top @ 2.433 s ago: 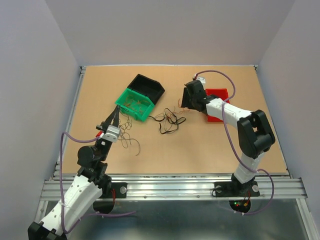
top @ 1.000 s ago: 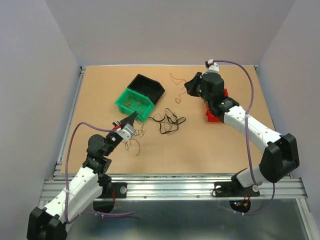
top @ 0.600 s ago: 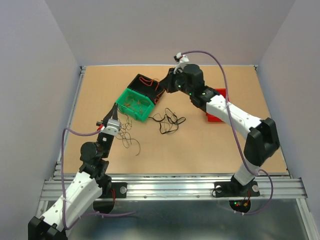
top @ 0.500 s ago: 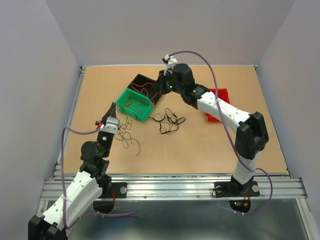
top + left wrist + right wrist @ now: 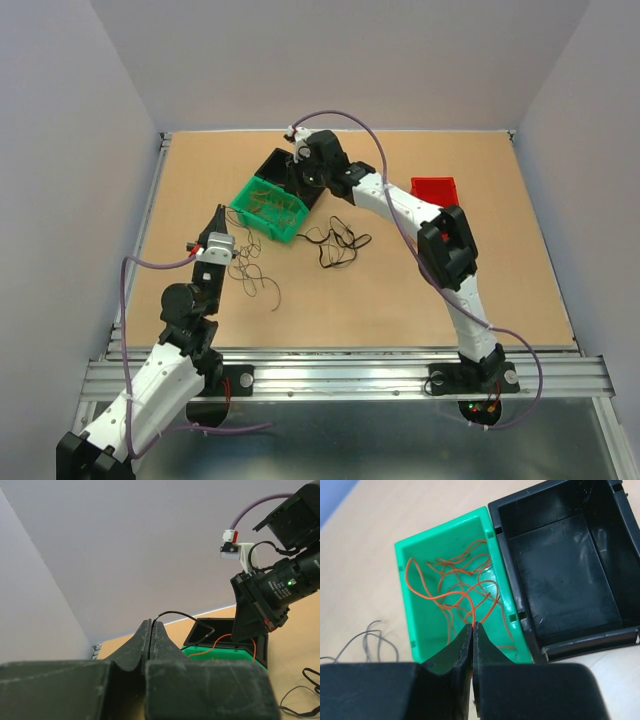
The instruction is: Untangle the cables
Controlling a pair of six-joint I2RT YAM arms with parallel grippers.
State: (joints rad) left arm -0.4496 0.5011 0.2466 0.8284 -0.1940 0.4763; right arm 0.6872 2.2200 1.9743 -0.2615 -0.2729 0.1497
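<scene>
1. At the bottom centre of the right wrist view, your right gripper [image 5: 471, 630] has its jaws pressed together with no gap. It is pinching one orange-red cable [image 5: 471, 614] that runs up from the tips into the green bin [image 5: 440, 528].
2. The other orange-red loops lie piled in that same bin. The black bin [image 5: 555, 575] touching it on the right holds nothing I can see.
3. Lower centre of the left wrist view: your left gripper [image 5: 151, 630] is also closed tight. A thin black cable [image 5: 177, 612] arcs out from the tips toward the right, so it looks pinched and lifted.
4. In the top view, a black tangle [image 5: 335, 245] sits mid-table [image 5: 400, 290]. Looser dark loops [image 5: 250, 270] lie just right of the left arm. The red bin [image 5: 435, 190] is at the upper right, well apart.
5. Risk, right side: if you release low, the strand could snag on a finger and ride back out, dragging the loops it crosses over the rim.
6. Risk, left side: I can't tell whether the held black strand is free of the dark loops. Pull hard and you may tighten a knot or drag the whole bunch.
7. Risk, both: the arms are close around the green bin, so a wide swing could clip it or shove it into the black bin.
</scene>
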